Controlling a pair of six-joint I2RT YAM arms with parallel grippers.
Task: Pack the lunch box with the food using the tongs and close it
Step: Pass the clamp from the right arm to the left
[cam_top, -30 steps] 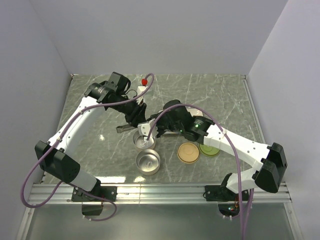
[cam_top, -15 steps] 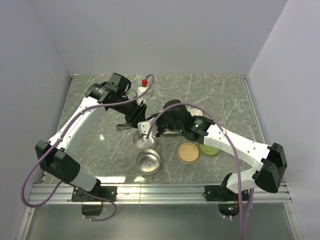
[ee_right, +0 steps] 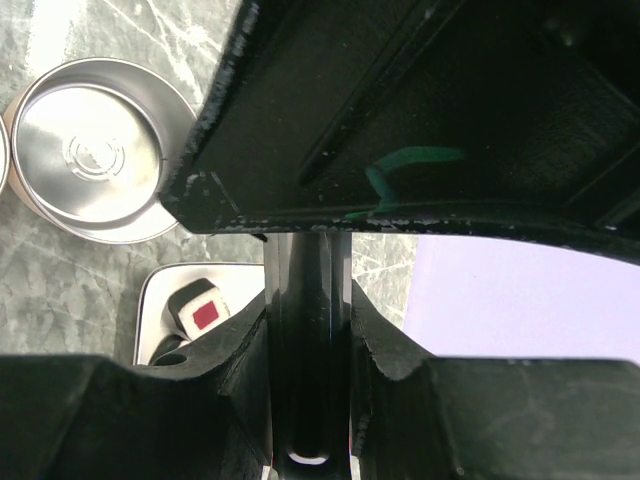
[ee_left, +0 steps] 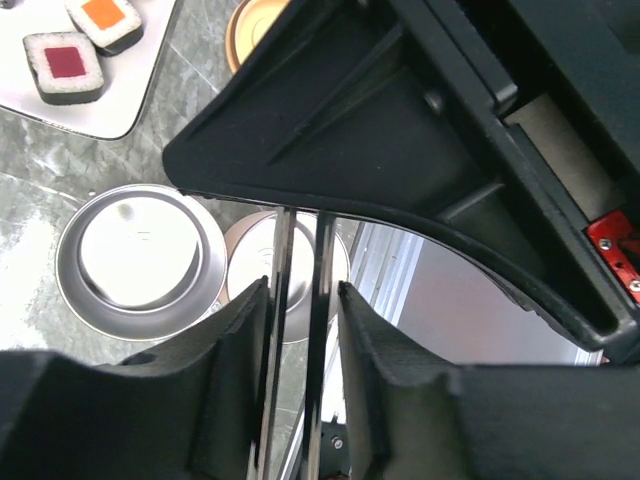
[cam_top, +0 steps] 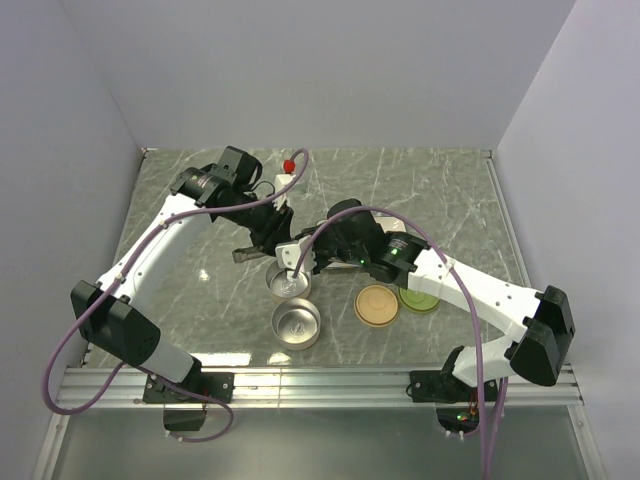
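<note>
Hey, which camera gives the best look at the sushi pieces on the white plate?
The left wrist view: two sushi pieces lie in clear sight on the white plate. The right wrist view shows only one red-topped piece. From above, none can be made out.

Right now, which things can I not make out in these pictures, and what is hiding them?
The tips of the tongs: left wrist view, behind a large black body near the camera; whether they hold food is unknown.
The plate of food: cut by the top edge in the left wrist view; partly under the right arm from above.
The green lid: top view, partly under the right arm.
</note>
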